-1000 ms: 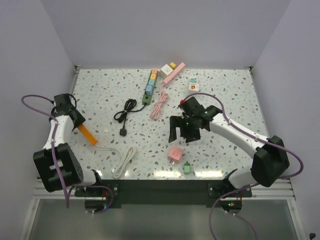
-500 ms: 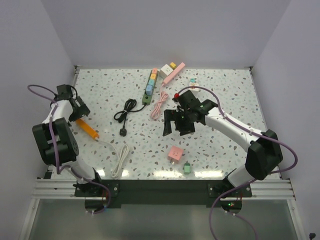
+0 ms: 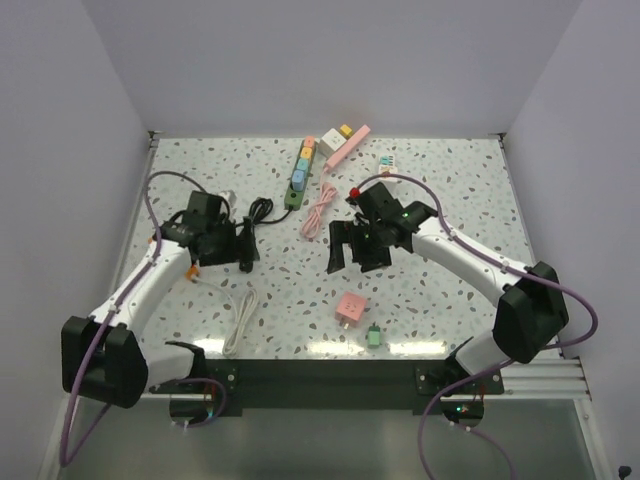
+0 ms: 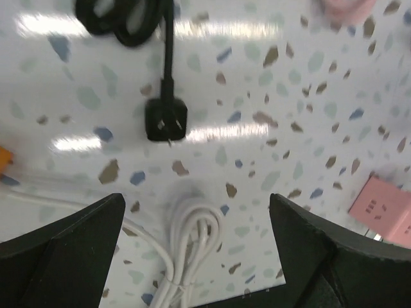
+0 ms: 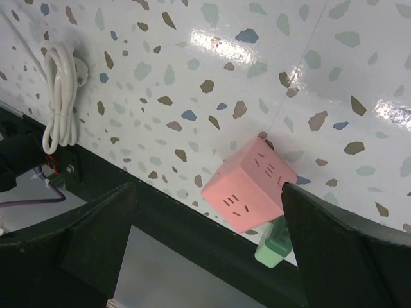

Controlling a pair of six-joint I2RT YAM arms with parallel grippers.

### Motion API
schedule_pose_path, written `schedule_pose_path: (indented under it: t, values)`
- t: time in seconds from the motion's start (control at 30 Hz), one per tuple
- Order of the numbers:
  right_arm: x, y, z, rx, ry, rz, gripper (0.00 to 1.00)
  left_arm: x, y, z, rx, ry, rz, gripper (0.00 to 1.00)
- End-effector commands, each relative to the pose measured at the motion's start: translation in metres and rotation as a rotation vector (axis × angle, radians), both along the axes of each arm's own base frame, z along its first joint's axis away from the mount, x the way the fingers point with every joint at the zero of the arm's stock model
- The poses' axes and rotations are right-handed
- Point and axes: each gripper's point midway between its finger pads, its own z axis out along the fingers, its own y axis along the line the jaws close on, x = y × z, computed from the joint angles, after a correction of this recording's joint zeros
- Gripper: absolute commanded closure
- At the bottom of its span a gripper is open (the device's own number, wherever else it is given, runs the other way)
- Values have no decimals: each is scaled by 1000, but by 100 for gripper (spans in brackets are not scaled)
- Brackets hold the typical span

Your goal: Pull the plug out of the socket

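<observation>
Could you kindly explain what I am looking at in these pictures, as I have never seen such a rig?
These are two robot arms bolted at the near edge of a speckled table. The wide picture comes from a fixed camera above and behind them; the other two come from wrist cameras, looking past each arm's dark fingers. On the table lie a black plug on its coiled cable, a bundled white cable, a pink cube socket beside a small green adapter, a pink cable and a multicoloured power strip. The left gripper and right gripper are both open and hold nothing.
</observation>
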Motion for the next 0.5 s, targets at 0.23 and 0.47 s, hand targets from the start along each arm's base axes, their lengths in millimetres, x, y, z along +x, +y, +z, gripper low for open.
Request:
schedule_pose_path:
  t: [0.23, 0.47]
  values:
    - [-13, -11, 4, 37, -38, -41, 1, -122, -42, -72, 101, 354, -124, 0]
    - [-22, -13, -3, 71, -22, -56, 2, -120, -25, -91, 249, 368, -19, 7]
